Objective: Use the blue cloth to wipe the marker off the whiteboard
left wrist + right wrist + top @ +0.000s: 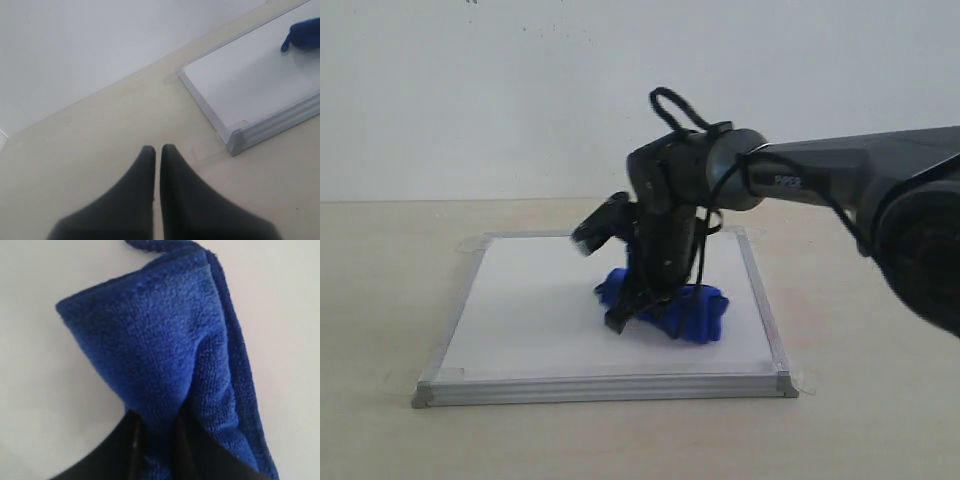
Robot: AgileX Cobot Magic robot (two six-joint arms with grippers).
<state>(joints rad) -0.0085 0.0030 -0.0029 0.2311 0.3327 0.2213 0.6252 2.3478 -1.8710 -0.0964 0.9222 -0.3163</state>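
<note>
Right wrist view shows the right hand (159, 437) pinched narrow on a fold of the blue cloth (165, 340). Its two dark fingers clamp the plush, and the rest fans out from the grip and lies against the whiteboard (40, 390). The step in hand looks like the wiping itself. To do it well, the grip should stay firm so the cloth cannot slide out. Enough downward pressure should flatten the bundle without letting the fingertips scrape the surface, and overlapping passes should stay inside the metal frame. The taped corners ought to hold the board against the drag. In the exterior view the right arm reaches in from the right, its wrist bent steeply down and the hand tilted toward the board's middle. The cloth is bunched under the hand, a little right of centre. The marker is nowhere visible on the bare white. Whether any of it hides beneath the cloth cannot be told. The left hand (157, 150) hangs over the desk (100, 135) just off a board corner, its fingers pressed together and holding nothing.
</note>
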